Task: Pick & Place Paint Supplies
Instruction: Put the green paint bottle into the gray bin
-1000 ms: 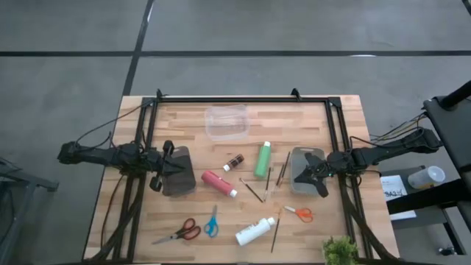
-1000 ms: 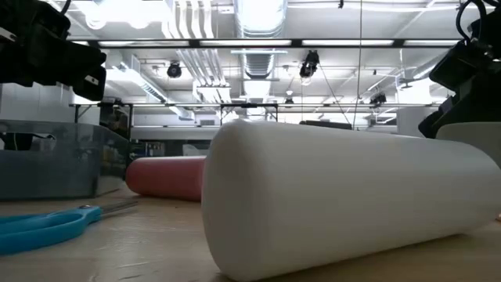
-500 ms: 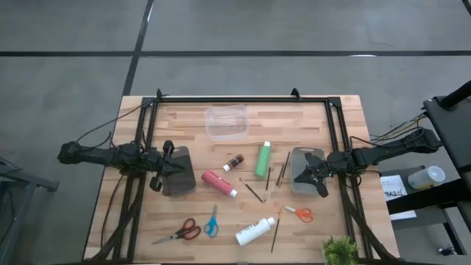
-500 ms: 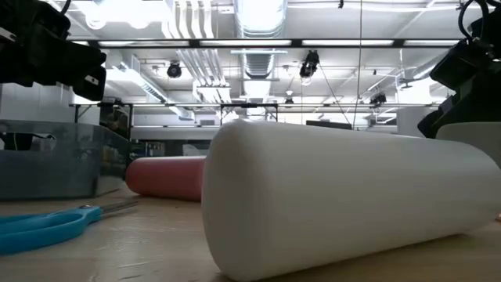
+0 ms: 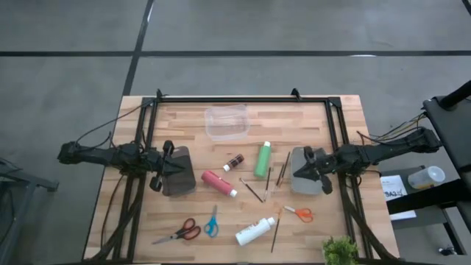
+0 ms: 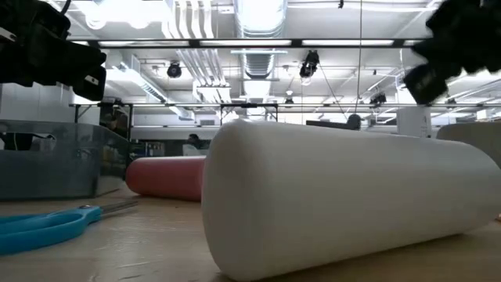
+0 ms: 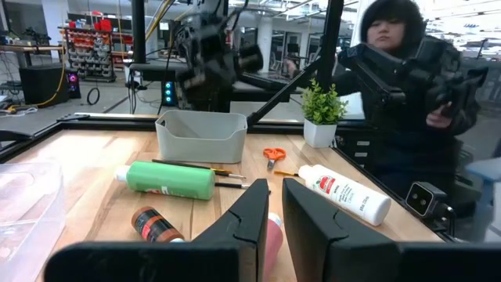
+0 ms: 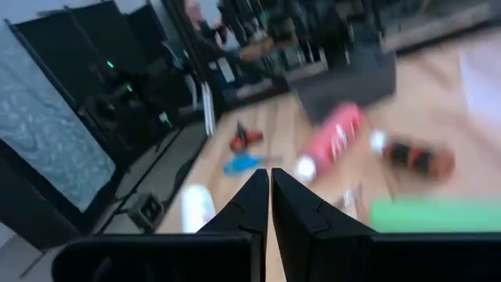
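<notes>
My right gripper [image 5: 309, 163] has its jaws clenched with nothing between them, above a grey tray [image 5: 303, 180] at 3 o'clock of the table [image 5: 191, 213]. My left gripper [image 5: 168, 163] is slightly open and empty, over the other grey tray [image 5: 179, 177] at 9 o'clock. Between them lie the green bottle [image 5: 262, 160], the red bottle [image 5: 218, 182], the small brown bottle [image 5: 233, 162] and thin brushes [image 5: 268, 182]. The white bottle [image 5: 254, 231] lies at 6 o'clock.
</notes>
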{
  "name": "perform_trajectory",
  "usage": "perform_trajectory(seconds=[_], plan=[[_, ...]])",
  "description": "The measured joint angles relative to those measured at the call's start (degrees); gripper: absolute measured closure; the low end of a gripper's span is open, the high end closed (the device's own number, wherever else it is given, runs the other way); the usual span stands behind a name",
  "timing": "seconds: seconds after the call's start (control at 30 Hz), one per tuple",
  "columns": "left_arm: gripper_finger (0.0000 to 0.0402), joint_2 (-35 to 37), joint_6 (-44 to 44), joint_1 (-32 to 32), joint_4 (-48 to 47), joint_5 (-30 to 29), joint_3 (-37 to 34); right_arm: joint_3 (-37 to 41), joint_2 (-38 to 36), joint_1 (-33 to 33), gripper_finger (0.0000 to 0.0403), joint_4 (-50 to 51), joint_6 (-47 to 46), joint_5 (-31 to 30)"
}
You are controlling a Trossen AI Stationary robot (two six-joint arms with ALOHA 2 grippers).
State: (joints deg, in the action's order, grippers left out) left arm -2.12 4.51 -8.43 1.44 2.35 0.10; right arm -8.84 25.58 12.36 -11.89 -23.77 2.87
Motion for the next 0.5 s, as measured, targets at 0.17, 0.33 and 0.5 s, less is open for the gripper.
perform_trajectory(seconds=[0.17, 0.33, 0.5], plan=[[0.0351, 0.0, 0.0, 0.0, 0.0, 0.0, 0.0, -13.9, 3.4, 0.0, 0.0388, 11.7, 5.7, -1.2], [0.0351, 0.0, 0.0, 0.0, 0.0, 0.0, 0.0, -28.1, 9.9, 0.0, 0.0388, 28.4, 3.8, -10.5], [0.0351, 0.0, 0.0, 0.0, 0.0, 0.0, 0.0, -37.9, 18.0, -0.1, 0.0388, 41.1, 5.1, -25.7]])
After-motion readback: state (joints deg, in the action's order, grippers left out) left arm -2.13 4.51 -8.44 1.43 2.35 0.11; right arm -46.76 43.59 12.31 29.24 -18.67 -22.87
